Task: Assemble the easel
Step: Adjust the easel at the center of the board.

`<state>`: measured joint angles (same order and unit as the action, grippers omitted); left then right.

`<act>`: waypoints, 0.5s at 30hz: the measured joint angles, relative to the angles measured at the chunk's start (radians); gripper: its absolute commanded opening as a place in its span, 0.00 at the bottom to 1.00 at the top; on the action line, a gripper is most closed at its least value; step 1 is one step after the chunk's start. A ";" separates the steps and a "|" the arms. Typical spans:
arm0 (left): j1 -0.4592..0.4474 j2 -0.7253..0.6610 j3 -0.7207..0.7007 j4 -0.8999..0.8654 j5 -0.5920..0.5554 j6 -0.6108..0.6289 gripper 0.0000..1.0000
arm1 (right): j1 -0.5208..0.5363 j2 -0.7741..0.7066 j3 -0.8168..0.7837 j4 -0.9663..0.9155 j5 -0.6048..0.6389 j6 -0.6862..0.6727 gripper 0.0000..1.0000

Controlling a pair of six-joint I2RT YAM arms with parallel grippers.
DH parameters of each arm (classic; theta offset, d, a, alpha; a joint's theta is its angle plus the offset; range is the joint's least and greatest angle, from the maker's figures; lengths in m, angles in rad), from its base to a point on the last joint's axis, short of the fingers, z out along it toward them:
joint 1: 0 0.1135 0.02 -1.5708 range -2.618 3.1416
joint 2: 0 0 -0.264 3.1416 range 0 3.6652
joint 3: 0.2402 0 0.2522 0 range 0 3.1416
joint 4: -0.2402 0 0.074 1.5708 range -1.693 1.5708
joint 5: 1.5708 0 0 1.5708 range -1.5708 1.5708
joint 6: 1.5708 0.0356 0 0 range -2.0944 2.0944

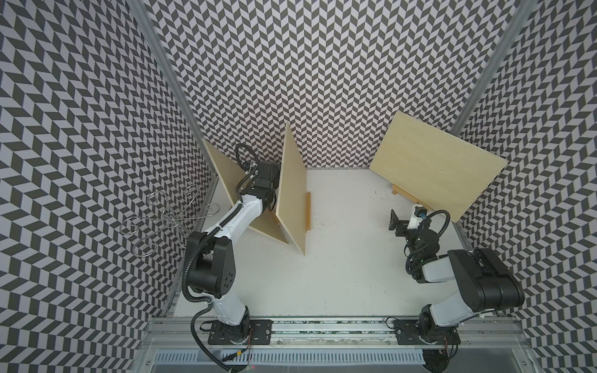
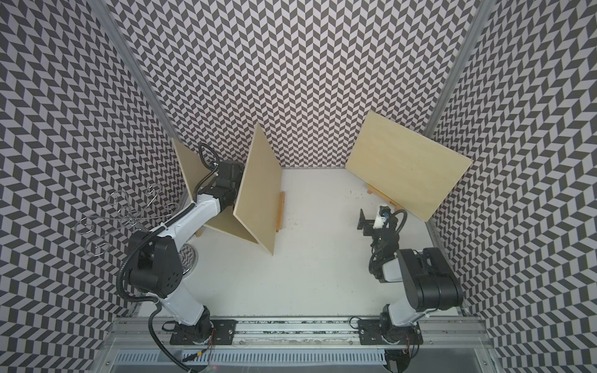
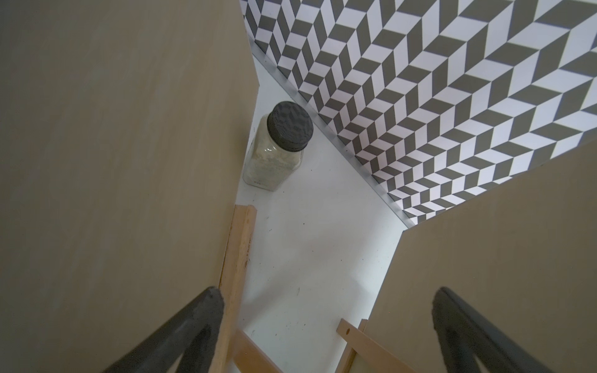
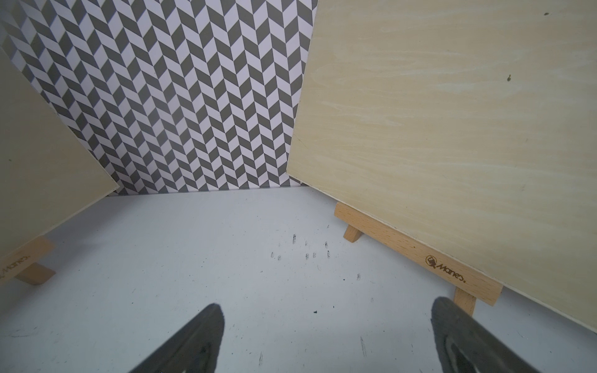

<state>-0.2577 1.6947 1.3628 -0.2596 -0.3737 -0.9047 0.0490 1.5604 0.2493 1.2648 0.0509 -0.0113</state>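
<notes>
So the left gripper is wide open with nothing in it, shoved down into the gap between two boards left of centre in both top views: the middle board and the wall board. The easel wood it's presumably after sits right under it, a ledge strip along one board and a loose-looking slat near the jaws. That's the bit that worries me. Both boards only lean there, so any sideways swing of that arm could shove one off its ledge or fold the whole stand over. There's also a jar standing on the bench in the back corner behind them, and I reckon it'd topple easily if a board goes. The right gripper is fully open and empty too, hovering by the right easel over at the right of the top views. One of that easel's feet is just beside a jaw, and a nudge there could slide the right board clean off.
</notes>
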 measured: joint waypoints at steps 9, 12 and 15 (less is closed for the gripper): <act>0.001 -0.120 0.043 0.064 -0.084 0.190 0.99 | 0.000 0.000 0.000 0.000 0.000 0.000 0.99; 0.001 -0.153 0.097 0.092 -0.106 0.295 0.99 | 0.000 0.000 0.000 0.000 0.000 0.000 0.99; -0.005 -0.183 0.147 0.124 -0.079 0.416 0.99 | 0.000 0.000 0.000 0.000 0.000 0.000 0.99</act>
<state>-0.2623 1.5116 1.5101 -0.1356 -0.4530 -0.4889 0.0490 1.5604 0.2493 1.2648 0.0509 -0.0113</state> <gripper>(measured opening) 0.992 0.993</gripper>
